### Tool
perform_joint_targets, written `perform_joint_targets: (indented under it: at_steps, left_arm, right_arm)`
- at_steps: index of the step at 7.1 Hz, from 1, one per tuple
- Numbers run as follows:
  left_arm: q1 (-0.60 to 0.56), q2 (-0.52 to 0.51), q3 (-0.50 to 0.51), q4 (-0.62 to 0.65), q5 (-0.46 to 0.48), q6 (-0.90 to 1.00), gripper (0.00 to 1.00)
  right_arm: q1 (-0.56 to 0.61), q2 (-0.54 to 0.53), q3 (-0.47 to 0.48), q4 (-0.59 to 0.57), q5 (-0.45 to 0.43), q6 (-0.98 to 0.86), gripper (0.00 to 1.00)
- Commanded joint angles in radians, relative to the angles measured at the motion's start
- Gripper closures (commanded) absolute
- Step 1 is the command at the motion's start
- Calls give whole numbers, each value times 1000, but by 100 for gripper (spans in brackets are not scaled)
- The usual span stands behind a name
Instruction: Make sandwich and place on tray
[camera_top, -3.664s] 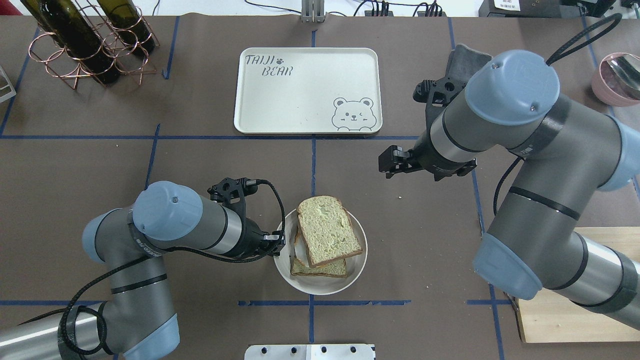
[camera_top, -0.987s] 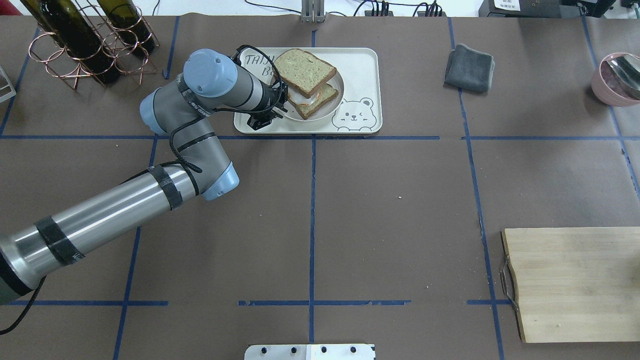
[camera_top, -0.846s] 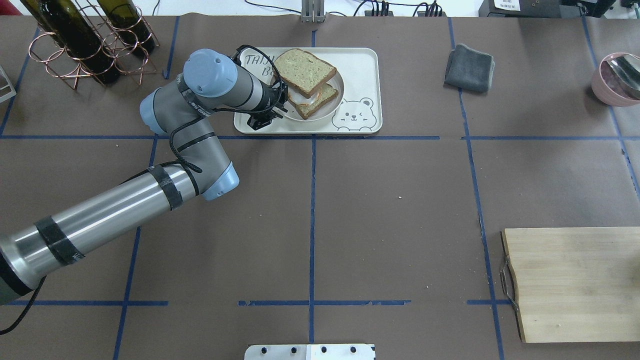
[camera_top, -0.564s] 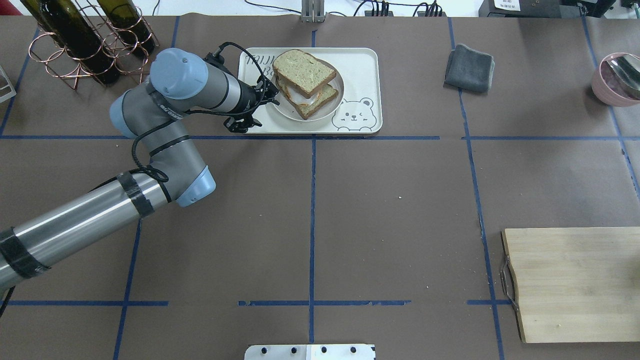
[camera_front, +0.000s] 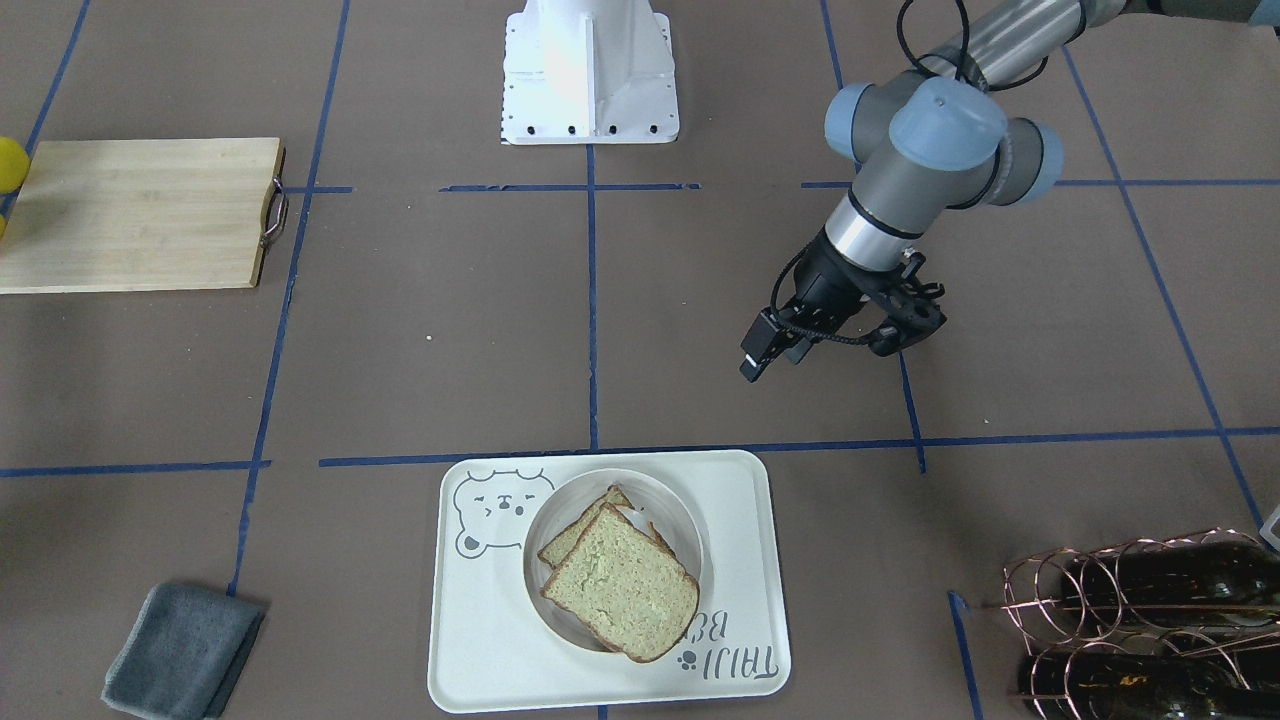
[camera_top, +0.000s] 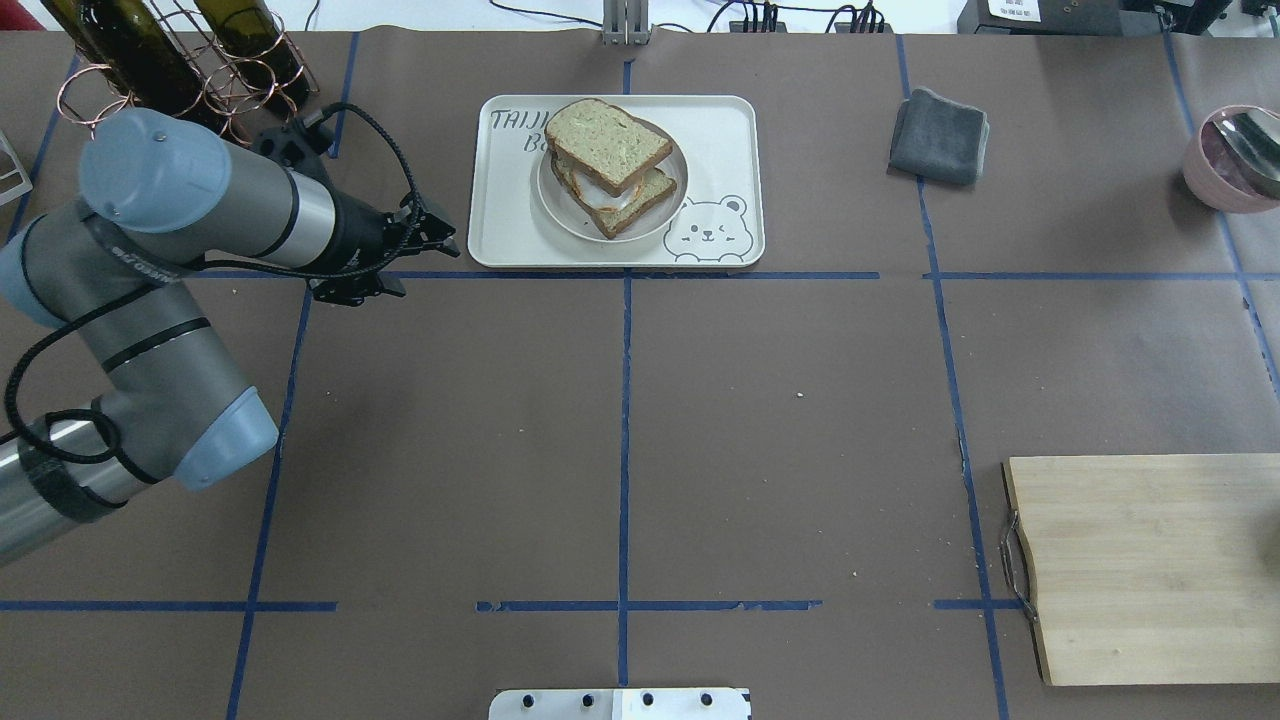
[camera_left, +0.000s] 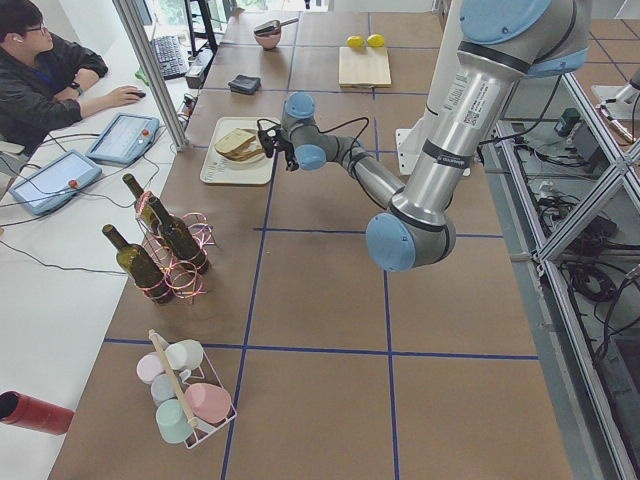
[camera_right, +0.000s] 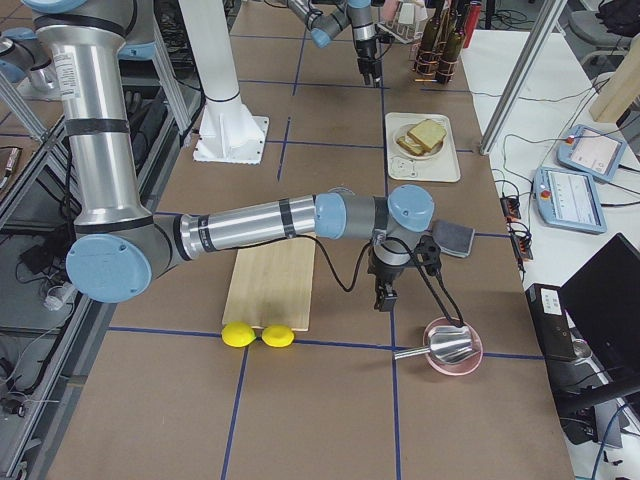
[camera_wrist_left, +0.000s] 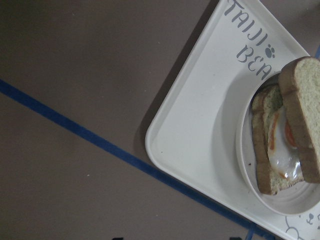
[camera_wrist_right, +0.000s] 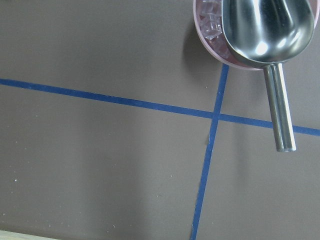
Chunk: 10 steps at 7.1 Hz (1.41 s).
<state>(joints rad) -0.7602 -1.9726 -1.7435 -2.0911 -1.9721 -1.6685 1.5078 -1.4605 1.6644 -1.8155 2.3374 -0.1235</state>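
1. The left gripper (camera_top: 435, 230) hangs over the table (camera_top: 780, 450) near the tray's left rim, touching nothing. Its fingers look spread and empty. They are small and dark in the overhead view and out of frame in the left wrist view.
2. The tray (camera_top: 720, 120) lies at the far middle of the table. It looks like stiff, light plastic, and its raised rim is the place to grip it.
3. A dish (camera_top: 655, 218) sits on the tray, left of the bear drawing, and covers part of the lettering (camera_wrist_left: 247, 37). Its rim is hard and probably slippery. I judge it the safest handle for the food, pinched where no bread overhangs.
4. The sandwich (camera_top: 608, 150) rests in the dish, so it is already on the tray. It is two slices with an egg (camera_wrist_left: 280, 157) between them.
   - The top slice sits askew, shifted toward the far left and past the dish rim.
   - I judge the stack soft, light and loose.
   - A pinch on the bread would dent it, and the egg looks slick, so tilting could slide the top slice off. Keep it level.
5. Most of the egg is hidden. Only its white edge and a strip of yolk (camera_wrist_left: 289, 134) show in the left wrist view.
6. The right gripper (camera_right: 384, 298) shows only in the right side view, near a pink bowl (camera_right: 452, 352) holding a scoop (camera_wrist_right: 265, 30). I cannot tell whether its fingers are spread or pressed together.
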Motion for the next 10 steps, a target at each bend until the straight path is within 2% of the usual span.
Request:
perform_joint_targets:
  at_steps: [1, 3, 4, 5, 6, 8, 10]
  left_arm:
    - [-72, 133, -123, 55, -55, 200, 0]
    - [-219, 217, -146, 94, -97, 423, 0]
    - [-285, 272, -151, 100, -115, 576, 0]
    - [-366, 328, -146, 117, -198, 769, 0]
    - [-458, 349, -145, 188, -226, 978, 0]
    - [-569, 347, -131, 455, -217, 1441, 0]
    - [-672, 380, -68, 515, -225, 1651, 0]
  right_arm:
    - [26, -17, -46, 7, -4, -74, 0]
    - [49, 3, -48, 5, -3, -20, 0]
    - [49, -23, -32, 8, -7, -21, 0]
    - [49, -37, -32, 8, -7, -12, 0]
    - [49, -38, -31, 43, -7, 31, 0]
    - [48, -43, -40, 193, -9, 111, 0]
    - [49, -82, -44, 197, 10, 111, 0]
